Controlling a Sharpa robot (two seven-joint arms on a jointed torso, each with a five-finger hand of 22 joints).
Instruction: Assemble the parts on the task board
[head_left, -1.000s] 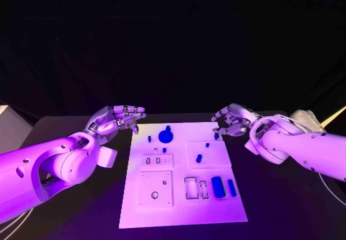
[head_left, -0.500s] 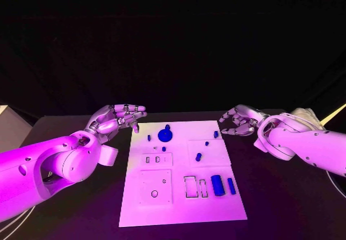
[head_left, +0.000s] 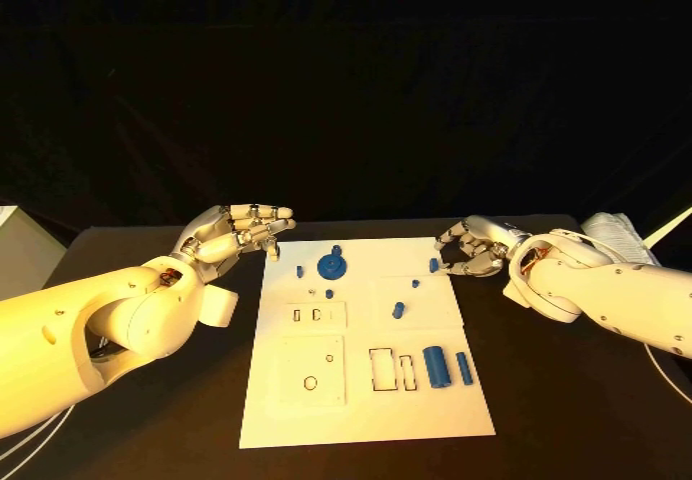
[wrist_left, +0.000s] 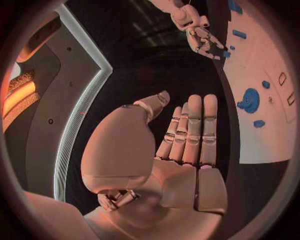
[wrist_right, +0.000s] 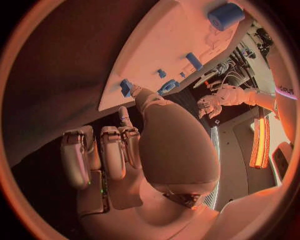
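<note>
Since a second ago my right robot hand (head_left: 476, 246) has come down towards the task board (head_left: 368, 400) edge and now is just beside its far right corner; my left robot hand (head_left: 238, 233) has hardly shifted, and the parts lie where they were.

From the head view, both hands hover over the dark desk (head_left: 577, 400) at the board's far corners, I judge so that the right one can come down to grasp the small peg. My left robot hand is empty, fingers extended and near together. My right robot hand holds nothing, fingers curled loosely with a gap between them. The board is a flat white plate, matt, with rectangular and round cut-outs. The parts are smooth blue pieces: a round gear (head_left: 333, 266) at the far end, a stubby cylinder (head_left: 434, 366) and a slimmer bar (head_left: 463, 368) lying beside the slots near me, and a small peg (head_left: 433, 265) close to my right fingers.

In the left wrist view, my palm (wrist_left: 169, 170) is open and bare, silver segmented fingers straight. The toothed gear (wrist_left: 250, 98) lies on the board beyond them.

In the right wrist view, my fingers (wrist_right: 109, 150) are bent inward on nothing. The board's white edge (wrist_right: 156, 65) lies just beyond them, with the small peg (wrist_right: 127, 88) nearest, probably my next pick.
</note>
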